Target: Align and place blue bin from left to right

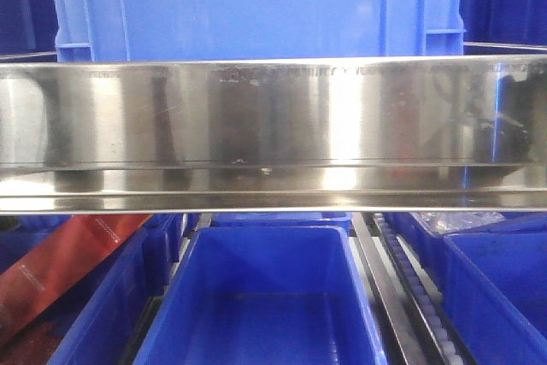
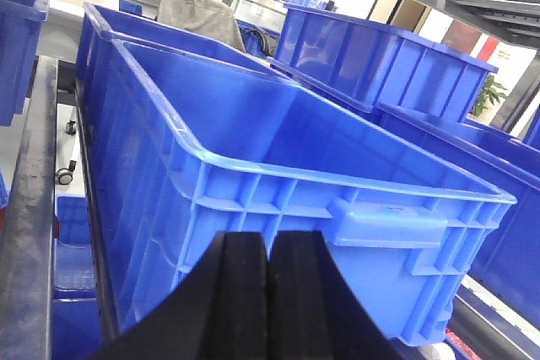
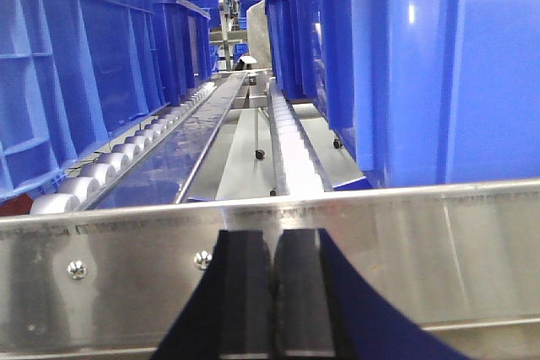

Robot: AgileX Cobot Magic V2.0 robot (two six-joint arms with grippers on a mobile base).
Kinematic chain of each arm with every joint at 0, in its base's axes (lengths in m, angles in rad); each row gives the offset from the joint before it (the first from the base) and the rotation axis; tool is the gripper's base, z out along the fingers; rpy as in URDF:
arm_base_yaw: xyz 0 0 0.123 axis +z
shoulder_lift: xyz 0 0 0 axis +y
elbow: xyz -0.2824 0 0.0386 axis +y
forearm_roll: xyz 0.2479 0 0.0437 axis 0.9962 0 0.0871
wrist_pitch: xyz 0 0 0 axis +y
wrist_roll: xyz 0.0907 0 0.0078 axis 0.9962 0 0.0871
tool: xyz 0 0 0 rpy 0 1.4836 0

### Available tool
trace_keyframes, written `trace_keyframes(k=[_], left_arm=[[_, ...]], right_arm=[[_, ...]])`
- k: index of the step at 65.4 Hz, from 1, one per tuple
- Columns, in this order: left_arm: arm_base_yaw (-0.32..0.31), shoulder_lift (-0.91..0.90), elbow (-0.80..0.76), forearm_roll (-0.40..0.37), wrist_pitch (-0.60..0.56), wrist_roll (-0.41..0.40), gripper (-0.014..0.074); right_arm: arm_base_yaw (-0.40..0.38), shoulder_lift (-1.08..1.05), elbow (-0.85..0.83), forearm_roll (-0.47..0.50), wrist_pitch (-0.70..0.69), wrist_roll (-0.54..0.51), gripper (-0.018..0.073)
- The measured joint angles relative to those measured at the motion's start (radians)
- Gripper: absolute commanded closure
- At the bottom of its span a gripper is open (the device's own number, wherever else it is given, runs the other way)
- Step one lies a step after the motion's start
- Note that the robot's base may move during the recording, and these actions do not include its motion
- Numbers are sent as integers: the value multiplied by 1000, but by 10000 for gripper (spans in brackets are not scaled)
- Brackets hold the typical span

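- The blue bin [image 1: 256, 6] stands upright on the upper shelf level, straight ahead of me in the front view, its flat wall rising behind the steel rail [image 1: 273, 134]; ribbed frames show at both upper corners.
- My left hand [image 2: 268, 292] has its two black fingers pressed together, nothing between them, just in front of the near end wall of an open blue crate [image 2: 278, 166], by its handle block. Whether this crate is the bin from the front view I cannot tell.
- My right hand [image 3: 272, 301] is likewise pinched closed and empty, low before a steel rail with two screws; a bright blue wall [image 3: 439, 65] rises just beyond that rail on the right.
- Two roller tracks [image 3: 287, 141] run away from my right hand, with more blue crates [image 3: 76, 65] lined along the left.
- Under the rail in the front view lies one open, darker blue bin [image 1: 269, 297] in the middle, and parts of two more at the sides.
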Motion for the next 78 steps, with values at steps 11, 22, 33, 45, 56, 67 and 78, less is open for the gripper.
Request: trace_keyframes(k=[11,22,33,45,56,67,78], left_arm=[[0,0,0,0,0,0,707],[0,-5,0,63,0,0,707],[0,-36,33,-15,-12,8,707],[90,-120,198,-134,-166,300,707],[257,-223,356,-244,-229,538,707],[369,-334,478,-232,-229,578,707],[453,-457,556,-218,-190,583,707]], right_arm=[[0,0,0,0,0,0,725],[0,0,0,0,0,0,725],[0,0,0,0,0,0,725],[0,0,0,0,-1,0,725],[0,0,0,0,-1,0,725],[0,0,0,0,-1,0,725],[0,0,0,0,-1,0,725]])
